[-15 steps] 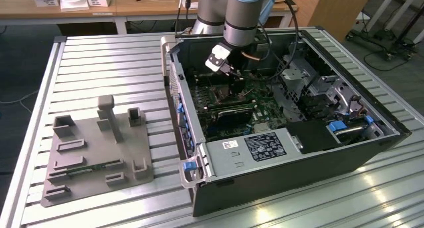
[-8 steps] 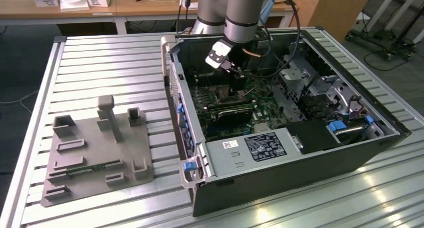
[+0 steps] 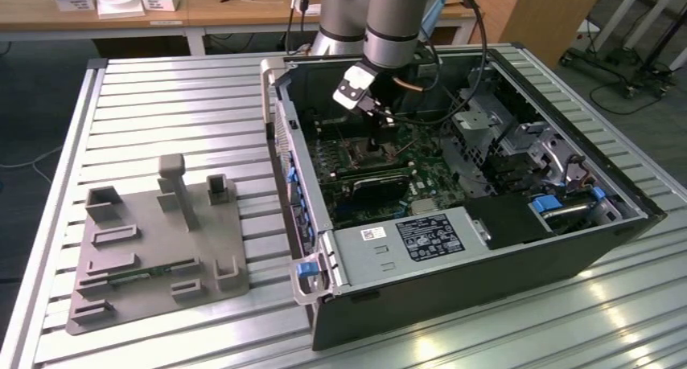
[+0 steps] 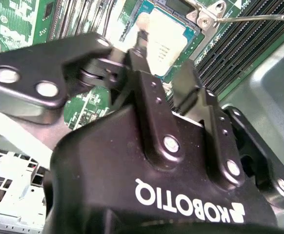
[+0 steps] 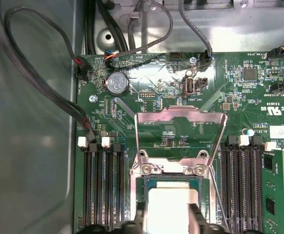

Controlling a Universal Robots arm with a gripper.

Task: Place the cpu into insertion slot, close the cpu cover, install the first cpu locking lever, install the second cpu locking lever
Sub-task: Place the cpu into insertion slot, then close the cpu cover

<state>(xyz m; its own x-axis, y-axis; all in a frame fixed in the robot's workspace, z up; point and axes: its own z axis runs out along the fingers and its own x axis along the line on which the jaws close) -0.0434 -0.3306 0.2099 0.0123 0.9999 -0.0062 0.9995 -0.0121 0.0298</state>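
**Gripper deep in the open computer case, fingers clamped on the cpu right at the insertion slot.**

In the first wrist view the two fingertips pinch the chip by opposite edges; whether it sits fully down in the socket I cannot tell. The cpu cover stands swung up on the side away from the fingers, its hinge edge just beside the socket rim. Memory slots crowd both flanks of the socket, leaving the fingers a narrow lane. In the second wrist view a thin lever rod runs past the socket's corner. The case's grey wall lies well apart from the socket. In the exterior view the arm comes in through the case's open side. A grey fixture rests on the slatted table, well apart on the exterior view's left.
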